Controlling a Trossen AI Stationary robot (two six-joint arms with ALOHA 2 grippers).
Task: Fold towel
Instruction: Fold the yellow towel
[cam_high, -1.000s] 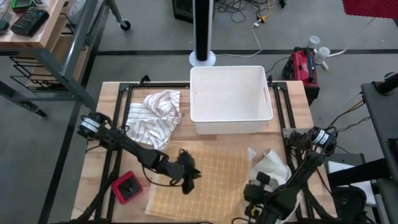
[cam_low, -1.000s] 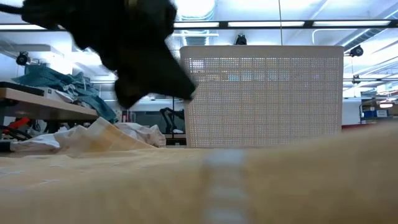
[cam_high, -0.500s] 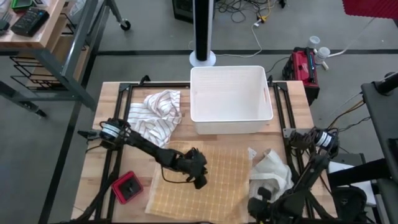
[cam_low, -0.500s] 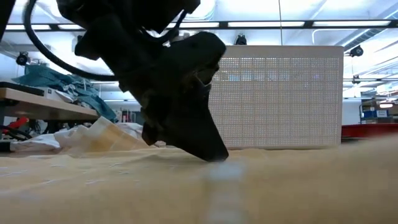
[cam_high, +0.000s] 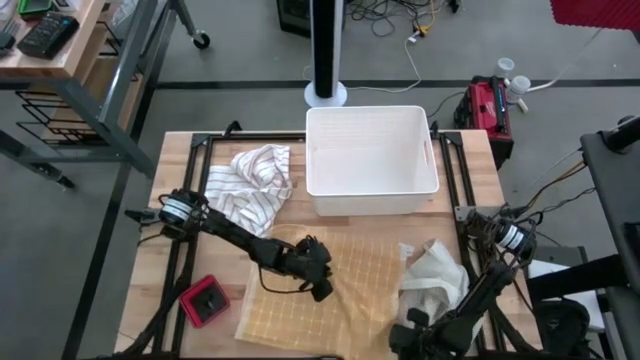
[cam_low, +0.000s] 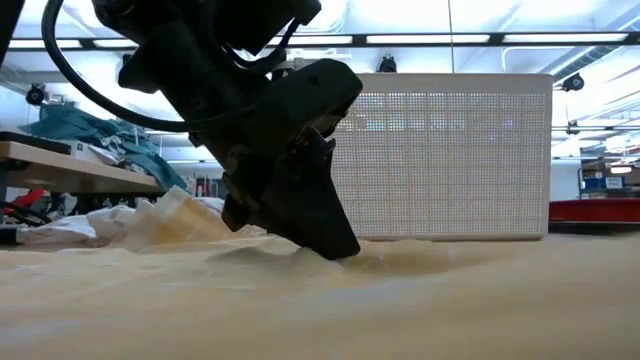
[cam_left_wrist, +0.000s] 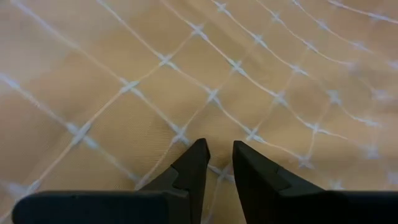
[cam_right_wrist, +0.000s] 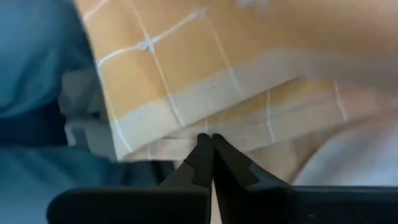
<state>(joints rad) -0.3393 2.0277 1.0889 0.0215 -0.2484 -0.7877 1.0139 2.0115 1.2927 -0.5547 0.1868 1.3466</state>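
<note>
A tan towel with a white grid lies spread on the table's near middle; in the low view the towel fills the foreground. My left gripper slants down onto the towel's middle, its fingers a narrow gap apart. My right gripper is at the towel's near right corner, shut on its edge. In the low view only the left gripper shows. My left gripper sets both fingertips on the towel's middle, slanting down from the table's left. The cloth lies flat on the table under them; whether any of it is pinched between the tips I cannot tell. My right gripper pinches the towel's hemmed edge at its near right corner, between the fingertips and from above. At least two layers show there, one over the other. The towel's near right corner hangs past the table's edge.
A white perforated bin stands behind the towel. A striped cloth lies crumpled at the far left. A white cloth is heaped right of the towel. A red block sits at the near left.
My left gripper has gone toward the table's right and down onto the towel's middle, tipping steeper, then kept still. My right gripper has sunk and shifted toward the near edge with the towel's corner. The raised part of the towel close to the low camera has dropped flat.
</note>
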